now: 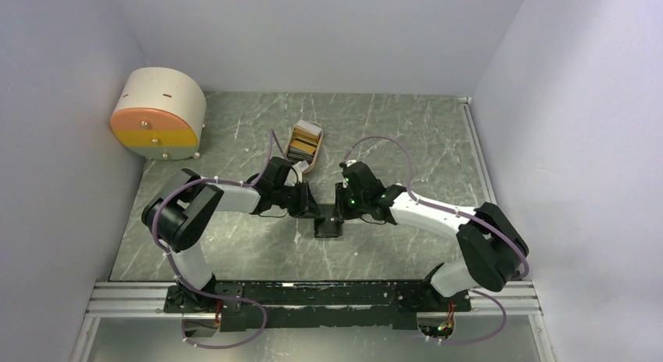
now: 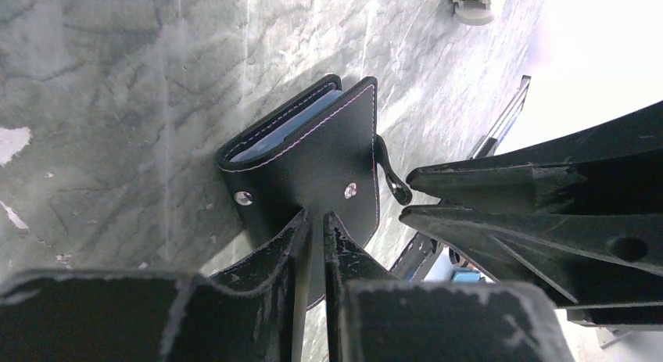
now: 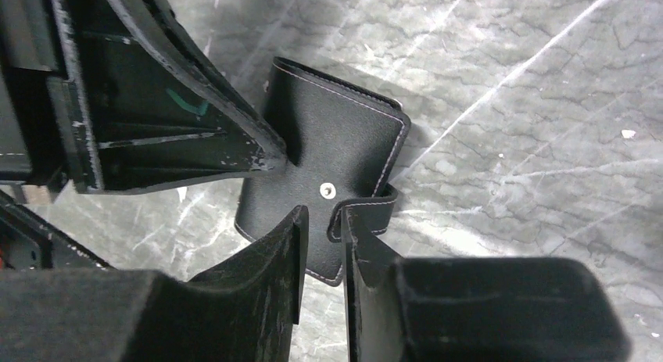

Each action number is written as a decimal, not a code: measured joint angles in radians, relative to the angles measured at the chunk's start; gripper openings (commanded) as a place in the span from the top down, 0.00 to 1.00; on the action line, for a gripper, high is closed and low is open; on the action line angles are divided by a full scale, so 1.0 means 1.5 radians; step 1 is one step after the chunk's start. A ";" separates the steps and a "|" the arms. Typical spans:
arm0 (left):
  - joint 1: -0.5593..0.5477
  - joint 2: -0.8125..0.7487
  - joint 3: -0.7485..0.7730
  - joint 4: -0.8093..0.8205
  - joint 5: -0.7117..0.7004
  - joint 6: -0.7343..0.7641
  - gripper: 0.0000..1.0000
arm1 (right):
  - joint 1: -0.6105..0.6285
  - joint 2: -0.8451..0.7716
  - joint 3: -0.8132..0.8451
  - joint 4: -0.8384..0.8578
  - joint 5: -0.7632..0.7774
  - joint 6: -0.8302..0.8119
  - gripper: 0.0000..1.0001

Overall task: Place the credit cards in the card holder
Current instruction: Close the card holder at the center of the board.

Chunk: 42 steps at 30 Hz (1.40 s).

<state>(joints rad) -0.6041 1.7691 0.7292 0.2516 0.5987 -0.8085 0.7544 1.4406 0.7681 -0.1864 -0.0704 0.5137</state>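
Jaws of the left gripper [image 2: 314, 220] stand nearly closed and press on top of the card holder's [image 2: 313, 155] black cover. The leather is creased where the tips press, as the right wrist view shows. The right gripper [image 3: 322, 221] meets the holder from the opposite side with its jaws slightly apart. The snap tab [image 3: 367, 212] curls against one fingertip, and nothing is clamped between the jaws. A metal stud [image 3: 327, 190] lies on the cover just ahead of these fingers. The holder is folded, with blue-grey pockets [image 2: 289, 127] showing at its far edge. It lies on the marbled table [image 1: 406, 127] between the two arms, near the table's middle. The credit cards [image 1: 305, 143] are stacked in a beige oblong tray [image 1: 309, 170] just beyond the left gripper, apart from the holder. A beige-and-orange round box [image 1: 159, 120] stands in the far left corner.
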 measured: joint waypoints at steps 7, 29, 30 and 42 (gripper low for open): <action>0.000 0.000 0.000 0.000 0.000 0.000 0.82 | 0.005 0.011 0.004 -0.025 0.021 -0.011 0.83; 0.000 0.000 0.000 0.000 0.000 0.000 0.83 | 0.013 0.044 -0.003 0.033 0.009 -0.009 1.00; 0.000 0.000 0.000 -0.001 0.000 0.000 0.83 | 0.014 0.046 -0.003 0.035 0.009 -0.009 1.00; 0.000 0.000 0.000 -0.001 -0.001 0.000 0.83 | 0.021 0.051 -0.003 0.043 0.010 -0.009 1.00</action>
<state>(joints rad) -0.6041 1.7691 0.7292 0.2508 0.5980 -0.8089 0.7853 1.5173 0.7643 -0.1223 -0.0551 0.4999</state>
